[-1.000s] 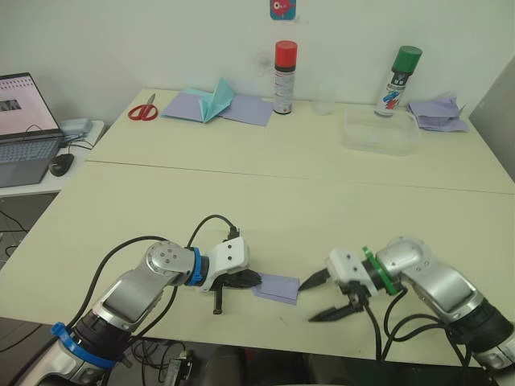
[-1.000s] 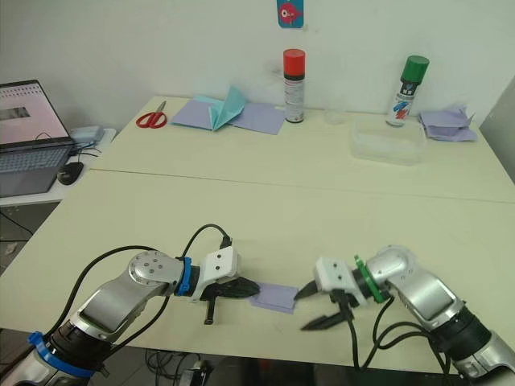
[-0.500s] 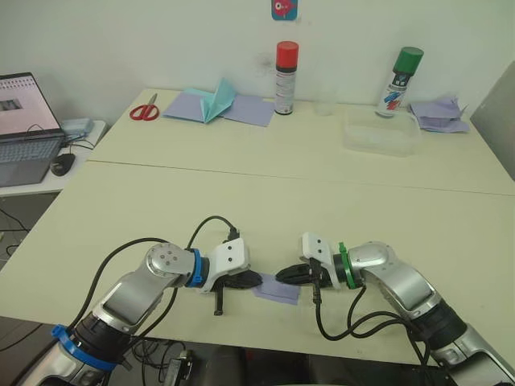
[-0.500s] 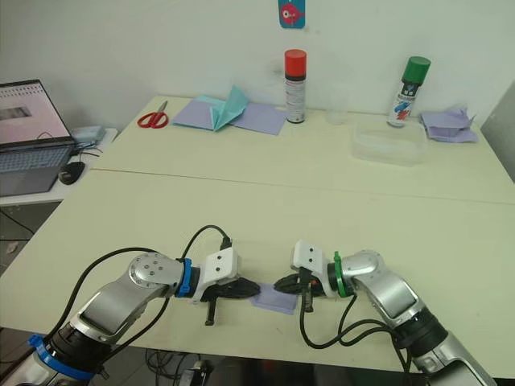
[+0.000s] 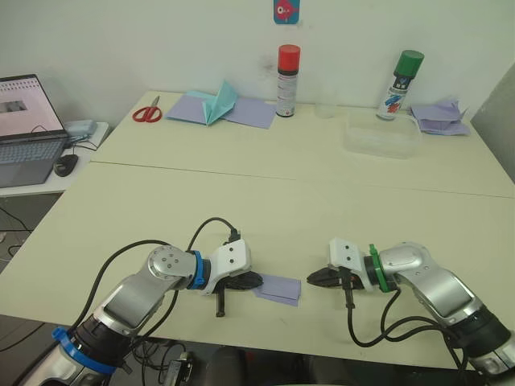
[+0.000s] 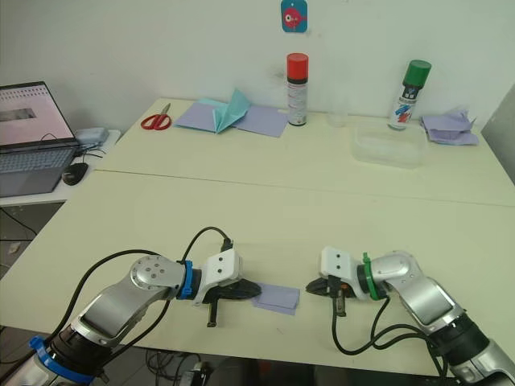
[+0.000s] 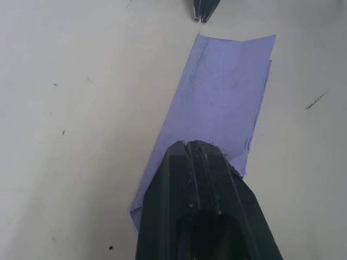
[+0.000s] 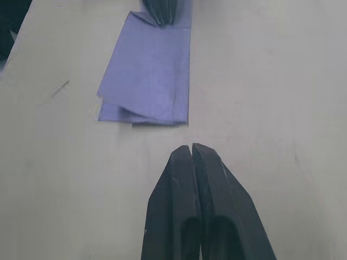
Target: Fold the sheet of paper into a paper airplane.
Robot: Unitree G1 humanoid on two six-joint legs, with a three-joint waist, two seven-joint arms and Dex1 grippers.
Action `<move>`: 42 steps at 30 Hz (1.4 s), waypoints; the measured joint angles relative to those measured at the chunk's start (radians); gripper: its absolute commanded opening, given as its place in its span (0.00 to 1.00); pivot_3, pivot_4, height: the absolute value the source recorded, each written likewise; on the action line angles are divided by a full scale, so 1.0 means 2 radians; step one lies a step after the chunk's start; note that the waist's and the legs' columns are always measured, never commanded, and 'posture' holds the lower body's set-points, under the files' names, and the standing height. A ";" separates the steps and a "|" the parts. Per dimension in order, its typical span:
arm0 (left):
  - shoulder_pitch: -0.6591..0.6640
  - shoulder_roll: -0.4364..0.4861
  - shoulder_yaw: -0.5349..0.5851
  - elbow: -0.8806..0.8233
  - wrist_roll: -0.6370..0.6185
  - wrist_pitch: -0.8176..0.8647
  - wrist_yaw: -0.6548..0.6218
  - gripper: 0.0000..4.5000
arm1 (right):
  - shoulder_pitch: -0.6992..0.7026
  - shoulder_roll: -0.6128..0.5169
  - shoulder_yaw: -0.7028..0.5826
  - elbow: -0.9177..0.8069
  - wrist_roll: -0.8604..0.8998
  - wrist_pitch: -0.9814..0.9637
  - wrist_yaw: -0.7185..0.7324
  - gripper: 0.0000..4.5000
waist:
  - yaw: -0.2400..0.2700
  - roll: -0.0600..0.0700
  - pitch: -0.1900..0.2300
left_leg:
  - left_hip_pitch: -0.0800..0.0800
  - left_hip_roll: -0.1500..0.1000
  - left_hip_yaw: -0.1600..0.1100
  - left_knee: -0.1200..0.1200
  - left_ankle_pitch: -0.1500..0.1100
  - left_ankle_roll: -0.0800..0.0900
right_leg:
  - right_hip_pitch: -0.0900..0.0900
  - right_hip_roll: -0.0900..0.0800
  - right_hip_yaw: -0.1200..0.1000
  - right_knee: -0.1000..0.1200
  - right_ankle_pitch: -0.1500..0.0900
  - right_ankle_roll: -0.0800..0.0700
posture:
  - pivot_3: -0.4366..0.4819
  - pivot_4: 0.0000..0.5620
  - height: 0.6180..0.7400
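Sheet of paper (image 5: 278, 287) (one, folded), L gripper (image 5: 251, 281) closed, pinning it, R gripper (image 5: 315, 279) closed, empty, 2 spray cans (image 5: 287, 69).

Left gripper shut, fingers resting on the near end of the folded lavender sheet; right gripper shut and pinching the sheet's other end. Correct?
Not quite. The right gripper is shut but clear of the sheet of paper, with bare table between, as the right wrist view shows. The left gripper is as you said.

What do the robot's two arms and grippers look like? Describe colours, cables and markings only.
Both arms are silver-grey metal with white wrist blocks and loose black cables. The left arm has a blue ring at the wrist and a blue band lower down; the right arm has a green wrist ring. The left gripper and right gripper each have two tapered black fingers.
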 measured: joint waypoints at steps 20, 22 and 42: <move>-0.016 -0.025 0.035 0.020 -0.048 0.048 -0.019 0.00 | -0.029 0.080 0.069 0.027 -0.049 -0.054 -0.019 0.01 | 0.000 0.000 0.001 | -0.001 0.000 0.000 0.000 0.000 0.000 | -0.001 0.000 0.000 0.000 0.000 0.000 | 0.48 0.27 1.00; -0.030 -0.040 0.038 0.021 -0.055 0.054 -0.019 0.00 | -0.031 0.079 0.070 0.032 -0.051 -0.061 -0.014 0.01 | 0.000 -0.001 0.002 | -0.002 0.000 0.000 0.000 0.000 0.000 | -0.002 0.000 0.000 0.000 0.000 0.000 | 0.48 0.27 1.00; 0.026 0.033 0.052 0.028 -0.001 -0.051 -0.031 0.00 | -0.021 0.078 0.065 0.038 -0.051 -0.077 -0.014 0.01 | -0.001 -0.001 0.001 | 0.000 0.000 0.000 -0.001 0.000 0.000 | -0.001 0.000 0.000 0.000 -0.001 -0.001 | 0.48 0.27 1.00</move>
